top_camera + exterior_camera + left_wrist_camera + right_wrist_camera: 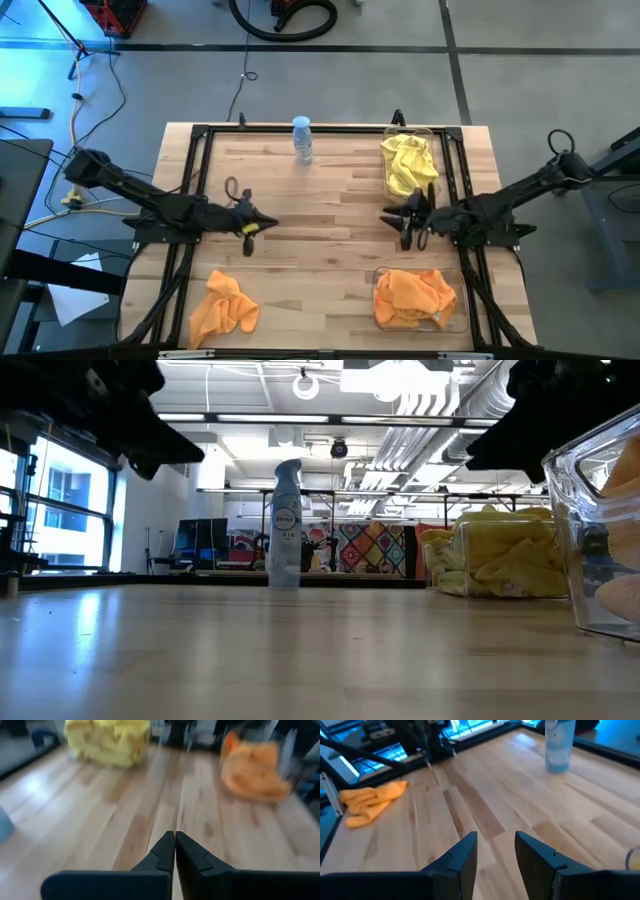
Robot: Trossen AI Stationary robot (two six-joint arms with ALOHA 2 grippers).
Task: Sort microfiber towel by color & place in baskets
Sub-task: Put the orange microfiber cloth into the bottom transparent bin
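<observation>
A loose orange towel (222, 305) lies bunched on the table near its near-left corner and shows in the right wrist view (370, 800). Yellow towels (410, 165) fill the far-right basket (432, 133); orange towels (413, 295) fill the near-right basket (462, 322). My left gripper (264, 226) hovers over the table's middle left, shut and empty (175, 841). My right gripper (390, 217) hovers between the two baskets, open and empty (496, 840).
A clear spray bottle (302, 140) stands upright at the far middle of the table (285, 525). A black metal frame (200, 135) runs along the table's edges. Bare wood lies between the two grippers and in front of the near basket (600, 530).
</observation>
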